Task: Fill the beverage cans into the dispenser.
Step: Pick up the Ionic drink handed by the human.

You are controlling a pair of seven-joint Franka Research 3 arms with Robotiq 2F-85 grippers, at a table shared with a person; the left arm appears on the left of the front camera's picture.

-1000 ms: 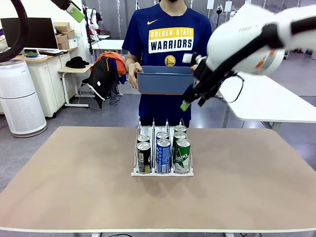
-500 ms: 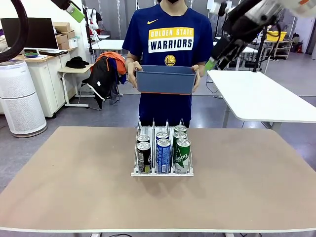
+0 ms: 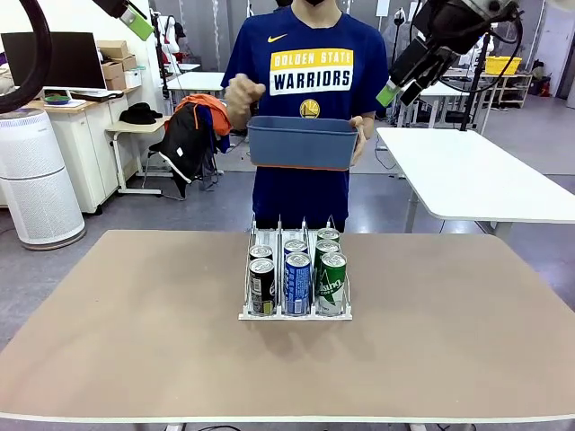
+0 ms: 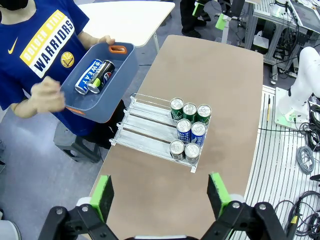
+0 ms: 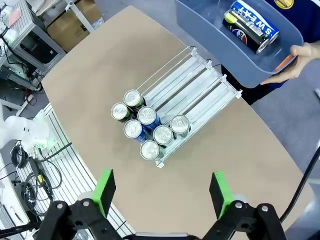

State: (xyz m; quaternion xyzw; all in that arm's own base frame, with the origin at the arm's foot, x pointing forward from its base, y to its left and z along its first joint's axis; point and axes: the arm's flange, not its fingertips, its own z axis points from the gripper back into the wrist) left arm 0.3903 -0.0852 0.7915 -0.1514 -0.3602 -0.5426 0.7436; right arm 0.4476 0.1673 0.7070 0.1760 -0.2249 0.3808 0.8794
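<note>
Several beverage cans, black, blue and green, stand at the front of the white wire dispenser in the middle of the table. From above, the cans fill one end of the dispenser, and the rest of its lanes are bare. My left gripper hangs open high above the table. Up at the right, my right gripper is also open and holds nothing.
A person across the table holds a dark blue tub in one hand; the other hand is raised beside it. Two cans lie in the tub. A white table stands at the back right.
My right arm has swung up and back to the upper right, away from the tub. The person's hand has let go of one side of the tub and lifted.
</note>
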